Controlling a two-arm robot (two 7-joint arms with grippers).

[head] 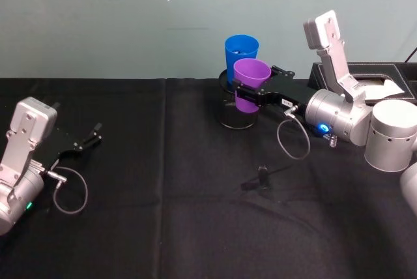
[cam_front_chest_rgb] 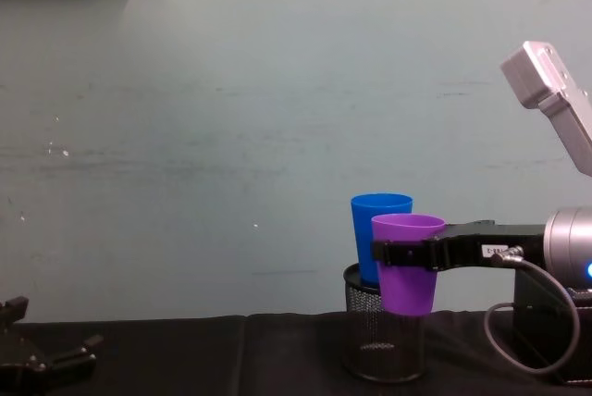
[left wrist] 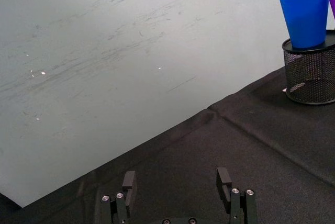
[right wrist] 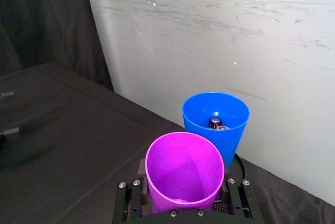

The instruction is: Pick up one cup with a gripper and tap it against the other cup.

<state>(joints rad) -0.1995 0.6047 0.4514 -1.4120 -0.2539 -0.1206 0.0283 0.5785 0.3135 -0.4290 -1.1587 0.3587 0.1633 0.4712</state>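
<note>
Right gripper point(head: 246, 91) jaws pinch purple tumbler point(head: 250, 83) mid-wall, held raised just in front of blue tumbler point(head: 240, 54) standing on mesh pen holder point(cam_front_chest_rgb: 382, 331). Left gripper point(head: 91, 136) far left of holder, jaws spread, low over worktop point(head: 163, 214).

You have two cups in front of you: one purple cup point(head: 251, 82) and one blue cup point(head: 241, 53). There is one black mesh pen holder point(cam_front_chest_rgb: 384, 336) on the table. Inside the blue cup you can count two small dark items point(right wrist: 218, 124); what they are cannot be told. You have two grippers to count: the right gripper point(head: 242, 90) and the left gripper point(head: 91, 137). There is one black cloth-covered table point(head: 163, 220), one dark box point(head: 365, 80) at its far right edge, and one small black object point(head: 262, 176) lying loose on the cloth.
</note>
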